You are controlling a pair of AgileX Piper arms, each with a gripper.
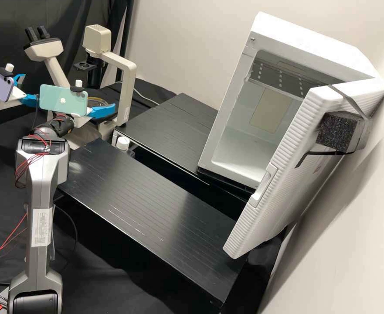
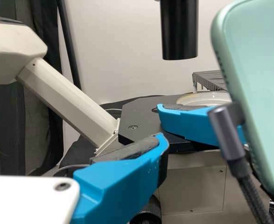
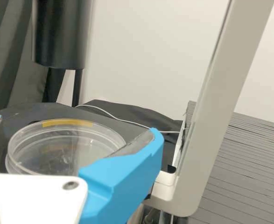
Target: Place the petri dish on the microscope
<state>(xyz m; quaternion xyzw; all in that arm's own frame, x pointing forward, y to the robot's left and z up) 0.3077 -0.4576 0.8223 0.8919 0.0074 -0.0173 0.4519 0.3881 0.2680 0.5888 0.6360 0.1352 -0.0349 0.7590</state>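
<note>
The right gripper point(image 1: 102, 111) is at the stage of the white microscope point(image 1: 124, 76); the left gripper point(image 1: 31, 89) stands open left of it. In the right wrist view, the right gripper point(image 3: 76, 125) is shut on the clear petri dish point(image 3: 62, 151), pads at both sides, yellow tape on its rim. The dish lies level over the black stage point(image 3: 16, 113); whether it touches I cannot tell. In the left wrist view one finger of the left gripper point(image 2: 122, 179) appears before the stage point(image 2: 139, 119); beyond are a right-gripper finger and the dish rim point(image 2: 207, 98).
Black slatted platforms point(image 1: 148, 187) stand right of the microscope. A white incubator point(image 1: 239, 100) with its door point(image 1: 283, 174) swung out is at the right. The black objective tube point(image 3: 61, 37) hangs above the stage, and the microscope's upright point(image 3: 221, 98) rises beside the right gripper.
</note>
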